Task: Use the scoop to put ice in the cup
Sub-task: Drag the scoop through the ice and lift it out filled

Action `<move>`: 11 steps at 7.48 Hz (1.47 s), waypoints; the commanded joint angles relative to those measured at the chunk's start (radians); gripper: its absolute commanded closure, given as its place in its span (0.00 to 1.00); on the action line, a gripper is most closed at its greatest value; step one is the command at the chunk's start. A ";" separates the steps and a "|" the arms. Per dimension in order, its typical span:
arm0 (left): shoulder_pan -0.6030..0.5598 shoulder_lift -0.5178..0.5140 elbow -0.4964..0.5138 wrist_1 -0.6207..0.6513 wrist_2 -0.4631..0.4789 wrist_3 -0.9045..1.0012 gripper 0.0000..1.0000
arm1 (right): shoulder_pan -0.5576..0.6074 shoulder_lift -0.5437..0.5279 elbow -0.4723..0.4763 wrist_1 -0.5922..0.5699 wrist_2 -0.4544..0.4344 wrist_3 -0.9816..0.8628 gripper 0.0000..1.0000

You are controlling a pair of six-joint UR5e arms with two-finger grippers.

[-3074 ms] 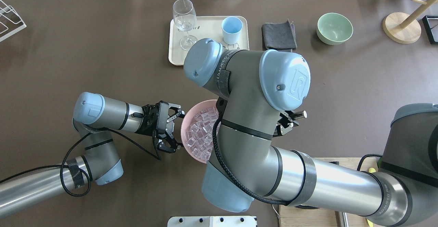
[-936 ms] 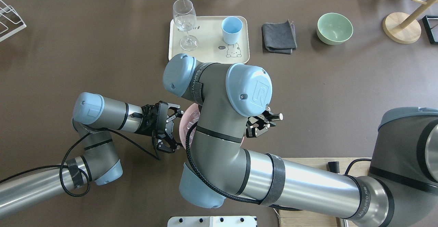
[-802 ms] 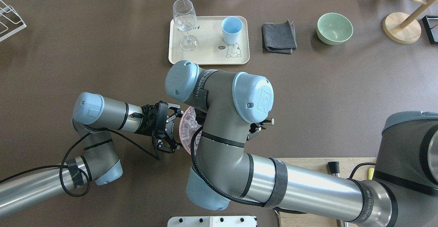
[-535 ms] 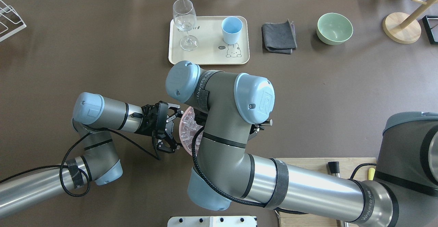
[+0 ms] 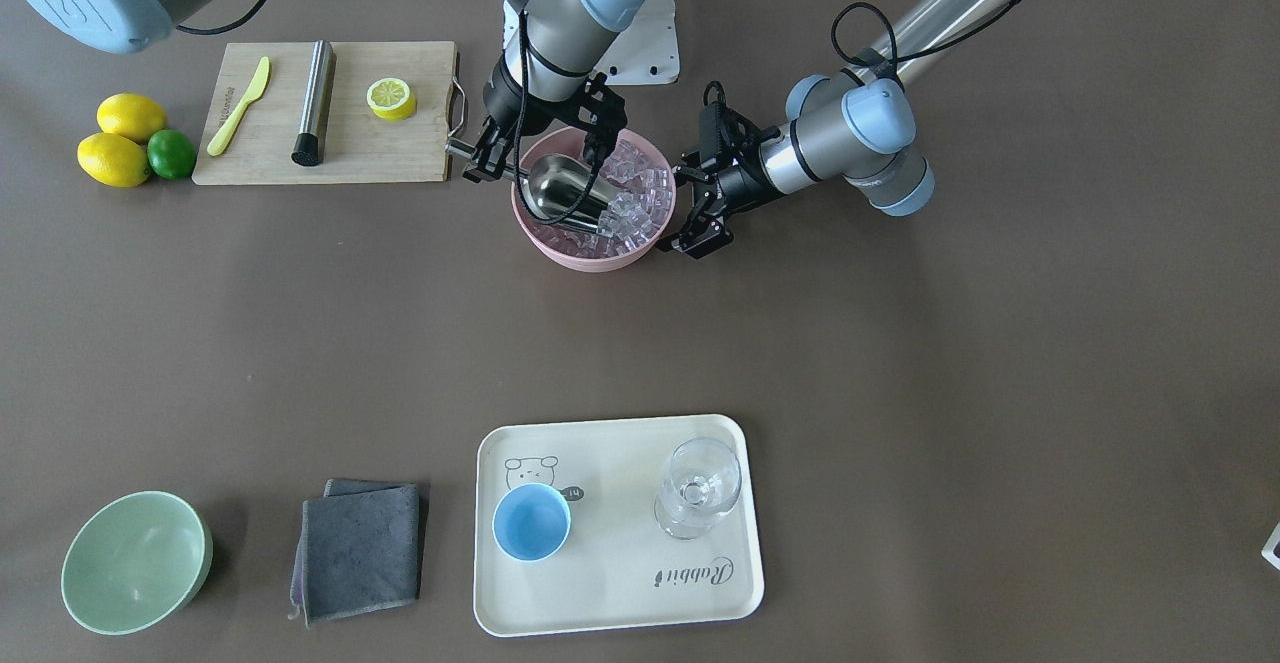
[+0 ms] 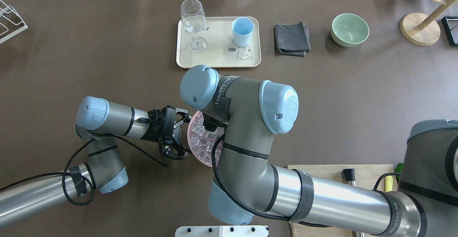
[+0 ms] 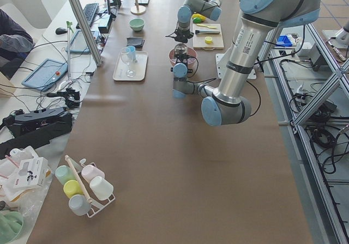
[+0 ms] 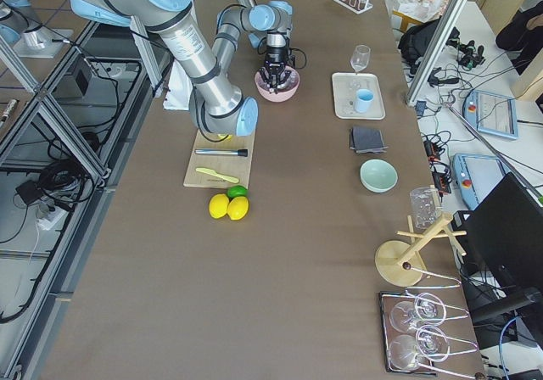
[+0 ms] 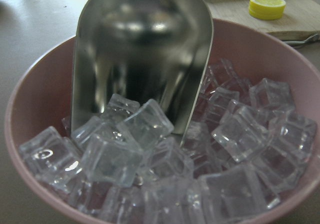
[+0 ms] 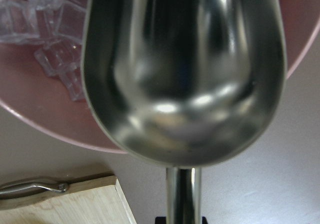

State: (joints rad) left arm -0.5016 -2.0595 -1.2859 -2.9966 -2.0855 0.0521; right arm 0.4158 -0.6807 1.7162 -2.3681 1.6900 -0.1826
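A pink bowl (image 5: 590, 255) full of ice (image 9: 165, 174) sits between the arms. The steel scoop (image 5: 558, 188) is tipped into the bowl with its open lip pushed among the cubes and its trough (image 10: 185, 74) otherwise bare. My right gripper (image 5: 487, 157) is shut on the scoop's handle; in the overhead view the arm hides it. My left gripper (image 6: 178, 135) stands open at the bowl's (image 6: 193, 147) outer side, a finger either way along the rim. The light-blue cup (image 5: 531, 523) stands on the cream tray (image 5: 620, 598), far from both grippers.
A stemmed glass (image 5: 698, 488) shares the tray. A grey cloth (image 5: 360, 548) and a pale green bowl (image 5: 135, 563) lie beside it. Beside the pink bowl, a cutting board (image 5: 400, 158) carries a steel cylinder (image 5: 314, 103), a yellow knife and a lemon half; lemons (image 5: 115, 158) lie alongside.
The right arm has swung left over the pink bowl, and the scoop's handle end that stuck out on its right has slipped under the arm. The left arm has not moved.
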 commanded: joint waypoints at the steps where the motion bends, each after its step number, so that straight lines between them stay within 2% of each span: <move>1: 0.000 -0.004 0.002 0.014 -0.001 -0.002 0.02 | 0.000 -0.074 0.072 0.082 0.017 0.030 1.00; 7: 0.000 -0.011 0.003 0.041 -0.001 0.000 0.02 | 0.000 -0.158 0.125 0.294 0.053 0.173 1.00; 11: 0.001 -0.011 0.005 0.042 -0.001 0.002 0.02 | 0.000 -0.207 0.192 0.343 0.057 0.183 1.00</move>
State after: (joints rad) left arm -0.5002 -2.0709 -1.2818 -2.9548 -2.0862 0.0529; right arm 0.4157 -0.8639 1.8742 -2.0434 1.7437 -0.0017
